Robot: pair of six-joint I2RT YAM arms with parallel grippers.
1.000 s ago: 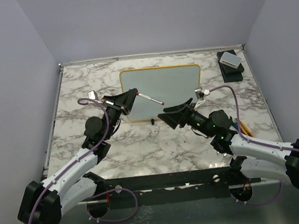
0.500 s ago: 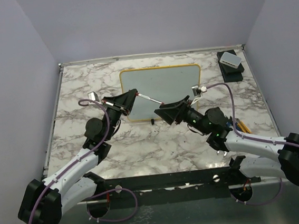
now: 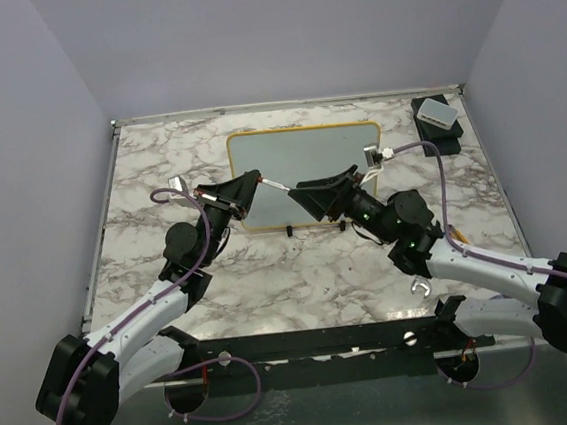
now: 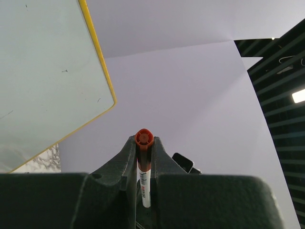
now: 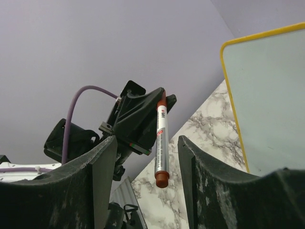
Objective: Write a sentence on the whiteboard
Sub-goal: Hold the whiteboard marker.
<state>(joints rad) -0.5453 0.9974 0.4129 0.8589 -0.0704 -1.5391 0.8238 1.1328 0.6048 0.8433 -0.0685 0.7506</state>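
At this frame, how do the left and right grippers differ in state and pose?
The left gripper is shut on the marker; the right gripper is open and holds nothing. The left gripper points rightward over the whiteboard's left edge; the right gripper points leftward over its near edge. The marker's free end sits between the right gripper's open jaws, apparently untouched. Both are black and face each other.

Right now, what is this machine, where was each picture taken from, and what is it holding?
Two white-and-black robot arms stand on a marble-patterned table. One picture looks down from above; the others come from a camera on each wrist. The left gripper is shut on a white marker pen with red ends. The right gripper is open, pointed at the pen's free end. Beyond: a yellow-rimmed whiteboard, no writing visible, and a small white box on a black base.
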